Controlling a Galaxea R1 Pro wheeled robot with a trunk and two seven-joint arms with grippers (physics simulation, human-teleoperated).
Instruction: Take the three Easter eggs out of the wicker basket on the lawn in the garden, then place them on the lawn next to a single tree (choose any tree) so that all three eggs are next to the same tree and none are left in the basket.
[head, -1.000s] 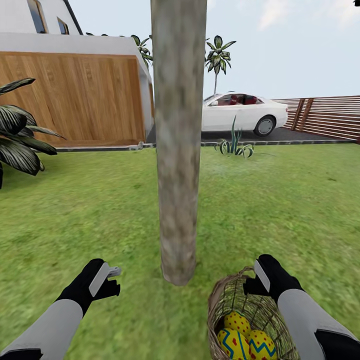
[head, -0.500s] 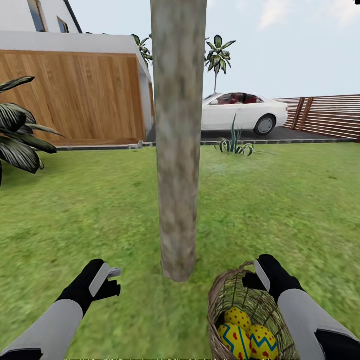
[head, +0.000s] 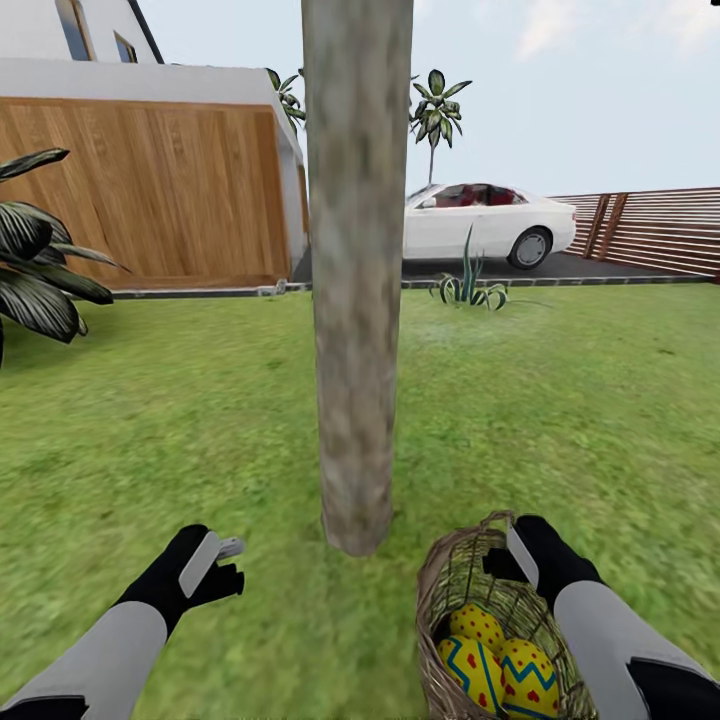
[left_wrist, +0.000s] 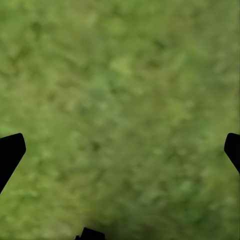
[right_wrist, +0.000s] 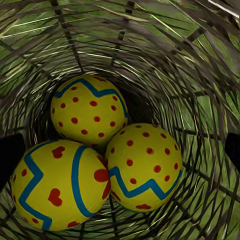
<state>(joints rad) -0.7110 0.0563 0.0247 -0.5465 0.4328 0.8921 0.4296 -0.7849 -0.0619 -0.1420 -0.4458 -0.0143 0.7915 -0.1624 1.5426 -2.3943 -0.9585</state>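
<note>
Head view showed the tree (head: 356, 280) rising straight up the middle of the lawn (head: 560, 420), its grey-brown trunk meeting the grass just ahead of the robot. The wicker basket (head: 452, 572) sat on the grass just right of the trunk's foot, near it but apart from it. All three eggs lay inside, bunched together and touching: one egg (head: 476, 624) at the back, a second egg (head: 474, 675) in front on the left, and a third egg (head: 528, 678) in front on the right.

The right gripper (head: 505, 560) hung at the basket's far rim, by the thin handle. In the right wrist view its dark fingertips (right_wrist: 10, 155) stood at opposite edges of the picture, spread wide with nothing between them, looking straight down into the basket (right_wrist: 190, 55) at the eggs (right_wrist: 95, 160). Whether the gripper touched the weave was hard to tell.

The left gripper (head: 225, 562) hovered over bare grass to the left of the trunk, well apart from the basket. The left wrist view showed its fingertips (left_wrist: 11, 150) also wide apart and empty, with blurred grass (left_wrist: 120, 110) below.

Beyond the lawn stood a white car (head: 485, 225), a wooden garage door (head: 150, 195), a slatted fence (head: 650, 232) and a broad-leaved plant (head: 40, 260).
</note>
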